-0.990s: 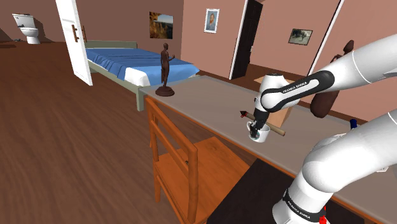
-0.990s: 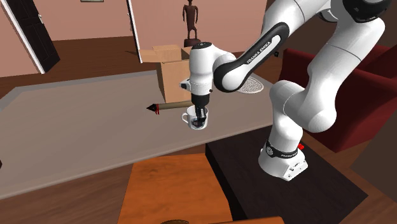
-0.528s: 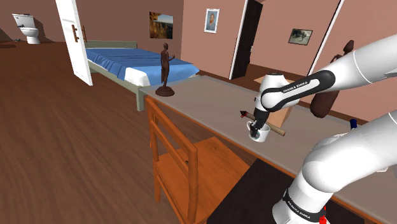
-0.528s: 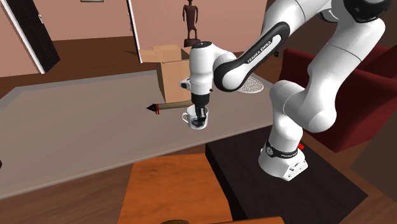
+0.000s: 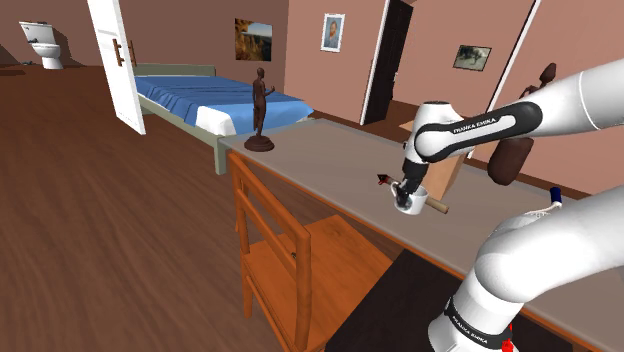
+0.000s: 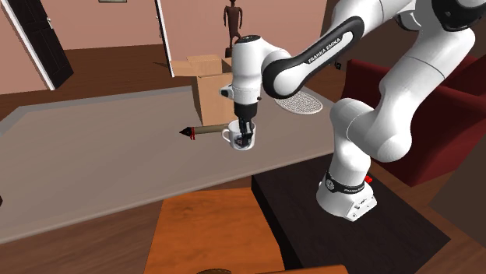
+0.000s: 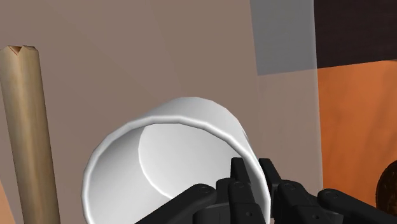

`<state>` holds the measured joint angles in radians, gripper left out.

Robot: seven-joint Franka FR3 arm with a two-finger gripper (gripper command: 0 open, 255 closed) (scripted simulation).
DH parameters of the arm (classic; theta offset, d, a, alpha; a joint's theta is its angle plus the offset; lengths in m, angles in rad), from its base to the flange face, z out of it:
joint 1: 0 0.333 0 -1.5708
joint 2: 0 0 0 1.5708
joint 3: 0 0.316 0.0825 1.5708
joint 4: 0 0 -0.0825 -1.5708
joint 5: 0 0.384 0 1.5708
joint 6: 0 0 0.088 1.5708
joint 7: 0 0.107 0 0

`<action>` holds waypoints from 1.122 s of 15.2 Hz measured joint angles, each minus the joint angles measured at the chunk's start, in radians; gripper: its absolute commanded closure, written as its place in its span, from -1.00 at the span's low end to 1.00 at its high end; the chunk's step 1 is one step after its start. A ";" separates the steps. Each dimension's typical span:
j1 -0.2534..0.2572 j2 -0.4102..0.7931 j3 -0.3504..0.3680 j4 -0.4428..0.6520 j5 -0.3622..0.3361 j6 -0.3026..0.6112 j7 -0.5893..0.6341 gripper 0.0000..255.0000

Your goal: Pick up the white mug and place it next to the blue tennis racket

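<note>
Right, the table is the biggest thing I'm working over, long and bare out toward nine o'clock in the second exterior view. The arm reaches across it with the elbow carried high, so the hand comes down nearly straight on the work spot. In the shoulder view a wooden chair sits at the table's near edge, about eight o'clock from the hand and well apart from it. A box stands on the table just behind the work spot, at eleven o'clock from the mug in the second exterior view.

The racket lies flat to the right of that box. A tan stick points to nine o'clock, and the racket's netted head shows past the arm at two o'clock from the mug.

The mug hangs at the inner end of that stick. It looks just clear of the table and tipped, which I put down to it being gripped on one side only. The gripper is pinched narrow on the mug's wall, one finger inside the rim and the other outside.

I judge the pick done. What's left is finding a bare patch beside the racket and lowering gently, because that tilt could roll the mug over on release.
</note>
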<state>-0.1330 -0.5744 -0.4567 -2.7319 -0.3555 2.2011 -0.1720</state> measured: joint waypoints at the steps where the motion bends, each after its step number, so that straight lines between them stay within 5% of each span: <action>1: 0.001 -0.005 0.002 0.008 0.003 -0.013 -0.001 1.00; 17: 0.010 -0.102 0.064 0.169 0.048 -0.270 -0.014 1.00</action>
<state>-0.1231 -0.6768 -0.3926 -2.5634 -0.3075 1.9310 -0.1860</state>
